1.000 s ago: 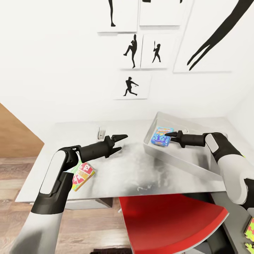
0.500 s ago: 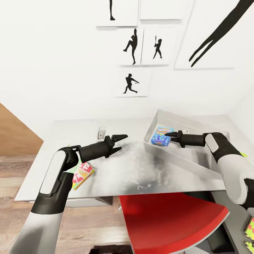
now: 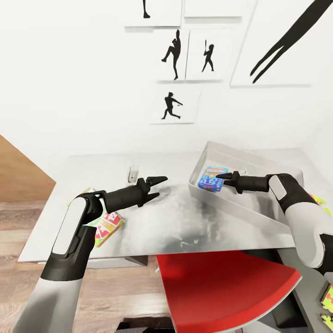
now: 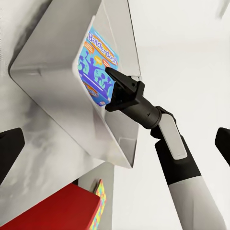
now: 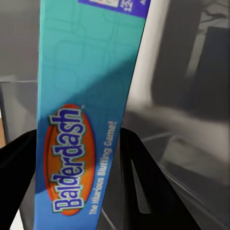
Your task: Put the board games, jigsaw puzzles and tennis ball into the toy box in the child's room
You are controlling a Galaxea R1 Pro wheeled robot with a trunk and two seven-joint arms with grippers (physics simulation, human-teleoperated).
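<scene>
Your right gripper (image 3: 219,176) is clamped on the blue Balderdash box (image 3: 210,178), holding it roughly flat inside the toy box (image 3: 259,163) at its near wall — not yet released, so I'd count that game as nearly in. Your left gripper (image 3: 159,183) hangs empty over the table (image 3: 185,222), fingers spread. Still out: the small red-and-yellow game (image 3: 109,226) by your left elbow and jigsaw pieces (image 3: 327,301) down at your right — the rest I can't place.

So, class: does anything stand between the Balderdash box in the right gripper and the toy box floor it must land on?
Nothing visible does. The right gripper holds the Balderdash box roughly flat already inside the toy box, past its rim.
</scene>
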